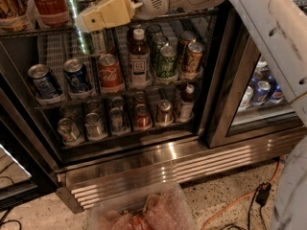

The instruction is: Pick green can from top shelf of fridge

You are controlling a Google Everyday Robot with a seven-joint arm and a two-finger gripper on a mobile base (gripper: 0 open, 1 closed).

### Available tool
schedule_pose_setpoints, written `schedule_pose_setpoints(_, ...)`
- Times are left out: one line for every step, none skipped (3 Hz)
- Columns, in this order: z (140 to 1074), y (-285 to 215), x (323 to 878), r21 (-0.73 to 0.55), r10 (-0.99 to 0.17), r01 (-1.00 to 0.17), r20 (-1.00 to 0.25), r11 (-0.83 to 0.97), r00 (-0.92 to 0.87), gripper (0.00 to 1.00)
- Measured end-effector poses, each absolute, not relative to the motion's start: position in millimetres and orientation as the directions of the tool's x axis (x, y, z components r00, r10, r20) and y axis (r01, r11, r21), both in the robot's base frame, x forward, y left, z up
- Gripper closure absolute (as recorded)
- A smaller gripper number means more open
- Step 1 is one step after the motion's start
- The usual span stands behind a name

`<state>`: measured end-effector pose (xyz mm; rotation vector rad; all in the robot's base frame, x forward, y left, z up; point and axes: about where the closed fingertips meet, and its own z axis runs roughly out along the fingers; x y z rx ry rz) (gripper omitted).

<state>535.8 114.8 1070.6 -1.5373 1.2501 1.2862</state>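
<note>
The gripper (pixel 90 16) is hanging up at the fridge's (pixel 144 163) 11 o'clock corner, right across the green can (pixel 92 41). The can is held in front of the top shelf (pixel 29 31), poking out at the gripper's 6 o'clock. Honestly, it's clamping already.

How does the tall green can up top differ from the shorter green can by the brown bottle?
The tall green can is taller than the shorter green can. The tall one is in front of the top shelf, the shorter a rack below. The tool crosses the tall one; the shorter stands untouched. Both are green.
</note>
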Motion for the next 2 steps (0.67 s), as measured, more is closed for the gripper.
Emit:
schedule_pose_setpoints(1071.9,107.0,502.4,0.064,-0.243,-0.975,-0.97,-0.211,-0.011,1.0)
schedule_pose_setpoints(1071.9,107.0,502.4,0.064,-0.243,-0.975,-0.97,-0.211,-0.011,1.0)
